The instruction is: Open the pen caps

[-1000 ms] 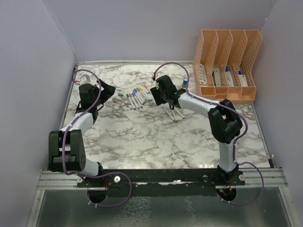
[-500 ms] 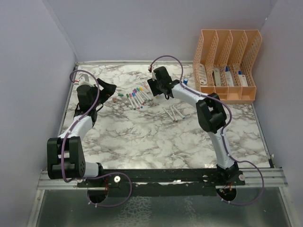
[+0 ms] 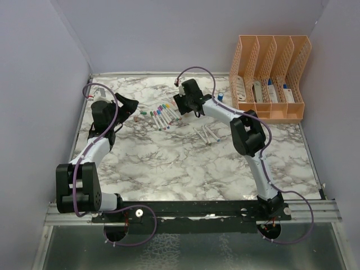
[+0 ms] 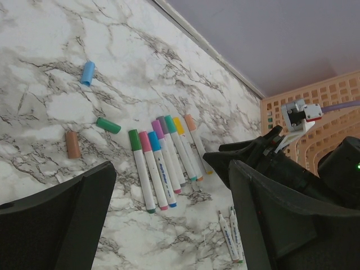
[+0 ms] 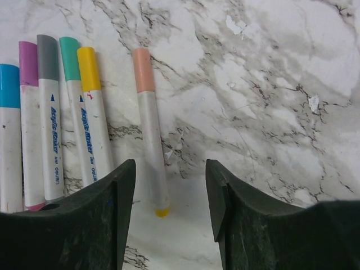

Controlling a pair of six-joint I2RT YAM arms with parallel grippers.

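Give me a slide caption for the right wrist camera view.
Open right end effector hovers over a peach-capped marker lying beside a row of capped markers on the marble table.

Loose caps lie on the table, left of the pen row.

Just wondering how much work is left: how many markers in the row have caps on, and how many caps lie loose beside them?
Capped markers: 8
Loose caps: 3
Total: 11
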